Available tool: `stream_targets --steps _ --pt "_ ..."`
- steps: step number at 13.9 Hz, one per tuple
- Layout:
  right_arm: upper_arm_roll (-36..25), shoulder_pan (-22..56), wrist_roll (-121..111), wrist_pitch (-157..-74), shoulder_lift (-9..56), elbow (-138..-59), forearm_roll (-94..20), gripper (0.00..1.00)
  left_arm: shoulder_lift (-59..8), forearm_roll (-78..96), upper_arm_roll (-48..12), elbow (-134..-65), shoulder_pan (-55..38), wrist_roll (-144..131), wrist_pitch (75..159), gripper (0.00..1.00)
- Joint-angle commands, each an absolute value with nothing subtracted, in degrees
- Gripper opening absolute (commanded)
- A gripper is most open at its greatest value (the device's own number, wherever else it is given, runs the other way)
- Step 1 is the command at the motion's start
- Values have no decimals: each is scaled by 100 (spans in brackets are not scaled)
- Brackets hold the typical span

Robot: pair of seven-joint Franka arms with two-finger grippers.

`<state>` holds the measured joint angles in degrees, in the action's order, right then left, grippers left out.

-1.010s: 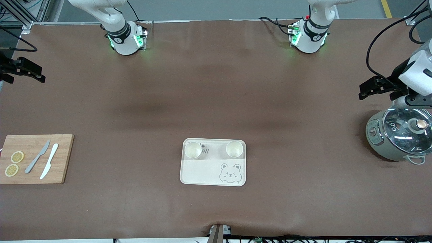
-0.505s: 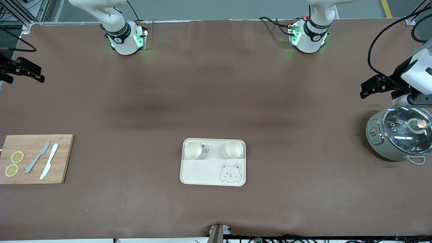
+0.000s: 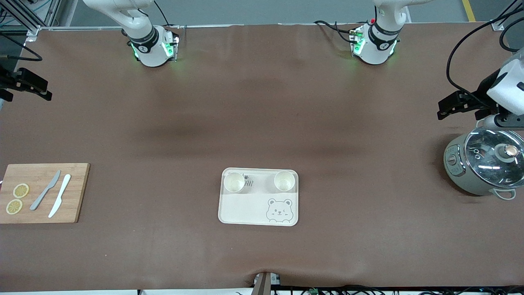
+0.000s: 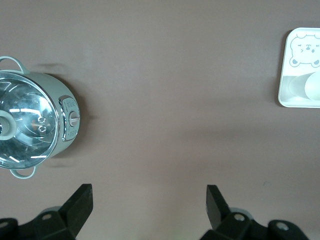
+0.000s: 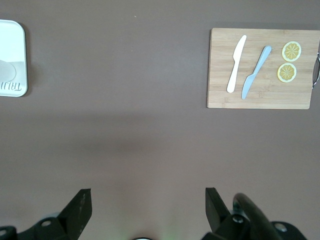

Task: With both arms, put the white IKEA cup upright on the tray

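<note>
Two white cups [image 3: 234, 182] [image 3: 284, 181] stand upright on the cream bear-print tray [image 3: 245, 211] mid-frame, task looks done; left gripper [image 3: 452, 105] and right gripper [image 3: 30, 85] released, empty, parked at frame edges.

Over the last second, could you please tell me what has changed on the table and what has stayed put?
Both arms drew back slightly toward their own ends of the table: the left claw now hangs near the pot, the right claw sits at the opposite edge. Both are open and empty. The two cups, upright on the tray, and the cutting board stayed put.
</note>
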<state>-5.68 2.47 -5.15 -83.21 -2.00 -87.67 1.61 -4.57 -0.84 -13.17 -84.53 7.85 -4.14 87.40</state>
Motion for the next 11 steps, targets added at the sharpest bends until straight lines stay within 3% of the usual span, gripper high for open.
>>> stream_targets --steps 1,11 --pt "-536 194 -510 -8306 -150 -8666 167 100 -413 -264 -1345 -8429 826 -264 8631 100" --pt "-536 185 -510 -8367 -123 -8666 88 100 -413 -264 -1345 -8411 905 -290 8631 100"
